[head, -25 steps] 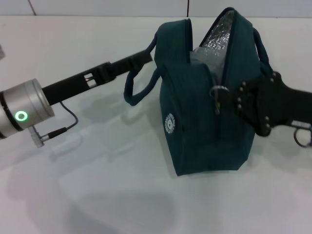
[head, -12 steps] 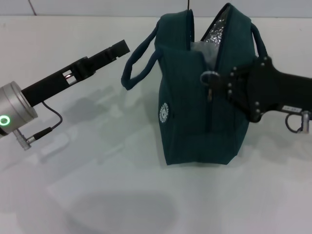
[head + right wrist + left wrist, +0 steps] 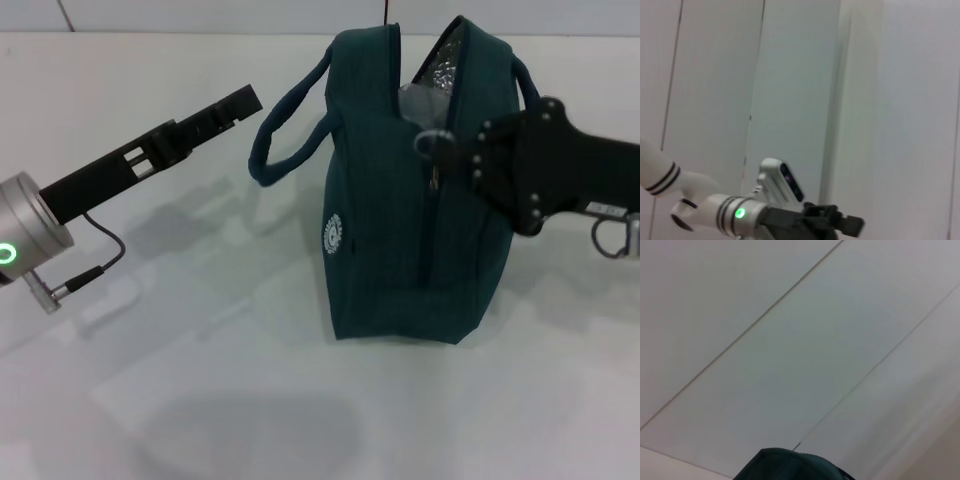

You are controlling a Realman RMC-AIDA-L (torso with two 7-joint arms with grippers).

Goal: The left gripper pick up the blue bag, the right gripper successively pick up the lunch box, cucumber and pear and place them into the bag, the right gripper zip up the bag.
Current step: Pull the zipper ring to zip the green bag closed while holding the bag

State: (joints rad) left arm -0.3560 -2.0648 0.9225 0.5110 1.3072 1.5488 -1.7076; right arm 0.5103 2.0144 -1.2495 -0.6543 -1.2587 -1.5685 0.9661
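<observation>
So the blue bag [image 3: 410, 190] is standing upright on the white table [image 3: 200, 400] in the middle of the head view, and compared with a second ago it's slid a bit toward the robot's left and straightened up. Its mouth is way narrower too, with only a sliver of the silver lining [image 3: 442, 62] showing near the far end. To me that reads as the zipping step being well underway, though the far end doesn't look closed yet. The lunch box, cucumber and pear aren't visible anywhere, so I'd guess they're inside, but I can't actually see them. The right gripper [image 3: 462, 152] is pressed up against the bag's near end, right at the metal ring pull [image 3: 432, 143], and it's moved up the bag along with the ring. Can't tell if its fingers are clamped on the ring or just next to it. The left gripper [image 3: 245, 103] has backed off the nearest handle [image 3: 290, 130] and hangs just beside it, not touching; its fingers are wide open and empty. So nothing's bracing the bag now, and it could slide more as the zipper gets pulled.
</observation>
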